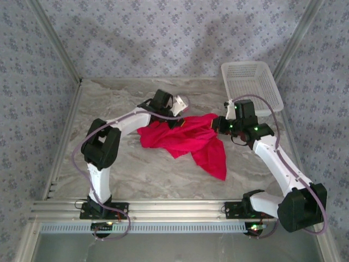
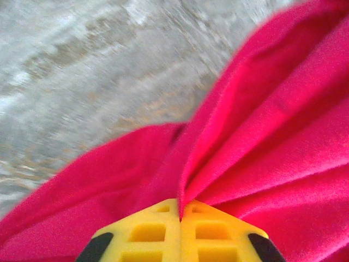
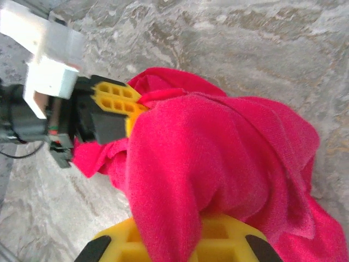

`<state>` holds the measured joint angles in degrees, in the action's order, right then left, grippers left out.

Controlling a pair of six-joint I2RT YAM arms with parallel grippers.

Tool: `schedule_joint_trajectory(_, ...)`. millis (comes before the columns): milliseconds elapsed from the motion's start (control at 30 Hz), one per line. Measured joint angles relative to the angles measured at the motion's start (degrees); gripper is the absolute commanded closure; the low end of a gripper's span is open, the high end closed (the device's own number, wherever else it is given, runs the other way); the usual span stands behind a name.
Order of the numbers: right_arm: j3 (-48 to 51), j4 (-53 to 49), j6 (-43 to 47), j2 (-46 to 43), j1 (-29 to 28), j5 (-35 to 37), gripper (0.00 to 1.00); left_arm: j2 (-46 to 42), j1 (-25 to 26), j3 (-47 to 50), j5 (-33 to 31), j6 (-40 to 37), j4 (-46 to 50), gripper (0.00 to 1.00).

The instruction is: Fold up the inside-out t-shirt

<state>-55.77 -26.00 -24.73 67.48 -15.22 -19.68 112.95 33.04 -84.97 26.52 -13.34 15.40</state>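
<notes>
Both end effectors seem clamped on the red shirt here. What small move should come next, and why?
Probably draw them apart with a slight lift. The left end effector and right end effector are each shut on the t-shirt, close together, and it lies bunched on the table; spreading should flatten it.

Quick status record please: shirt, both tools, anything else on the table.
t-shirt: red, bunched mid-table, not folded, one end trailing toward the near edge
left tool: shut on the t-shirt's far edge
right tool: shut on the t-shirt's right edge
basket: white, far right corner, apart from the t-shirt
table: marbled grey
</notes>
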Motion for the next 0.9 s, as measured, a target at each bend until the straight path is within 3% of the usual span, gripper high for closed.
schedule_joint_trajectory(133, -4.92, -2.34, 1.66, 2.51, 0.15, 4.35, 1.0, -1.57, -4.2, -5.46, -0.44, 5.55, 4.33, 1.0)
schedule_joint_trajectory(267, -11.93, -4.22, 3.5, 6.12, 0.13, 8.2, 1.0, -8.46, -7.06, -5.49, -3.06, 12.04, 7.23, 1.0)
schedule_joint_trajectory(500, -23.02, -7.3, 7.93, 15.37, 0.15, 16.17, 0.99, -23.28, -6.73, -1.92, -4.46, 26.53, 4.87, 1.0)
schedule_joint_trajectory(533, -23.71, -7.61, 8.35, 17.27, 0.2, 17.25, 0.93, -24.04, -6.69, -0.5, -3.8, 29.05, 3.8, 1.0)
schedule_joint_trajectory(667, -28.63, -11.87, 8.2, 26.8, 0.48, 20.22, 0.88, -23.1, -6.69, 5.42, -2.64, 37.44, 0.98, 1.0)
schedule_joint_trajectory(733, -30.38, -13.29, 6.54, 31.19, 0.44, 21.24, 0.79, -21.42, -6.67, 7.04, -2.23, 41.51, 0.96, 1.0)
schedule_joint_trajectory(800, -29.05, -13.9, 4.83, 31.85, -0.24, 21.31, 0.65, -20.15, -6.71, 7.15, -2.1, 44.41, 0.76, 1.0)
schedule_joint_trajectory(900, -24.35, -13.57, 1.95, 28.79, -3.17, 21.46, 0.59, -19.93, -6.8, 6.86, -2.1, 47.39, 0.37, 1.0)
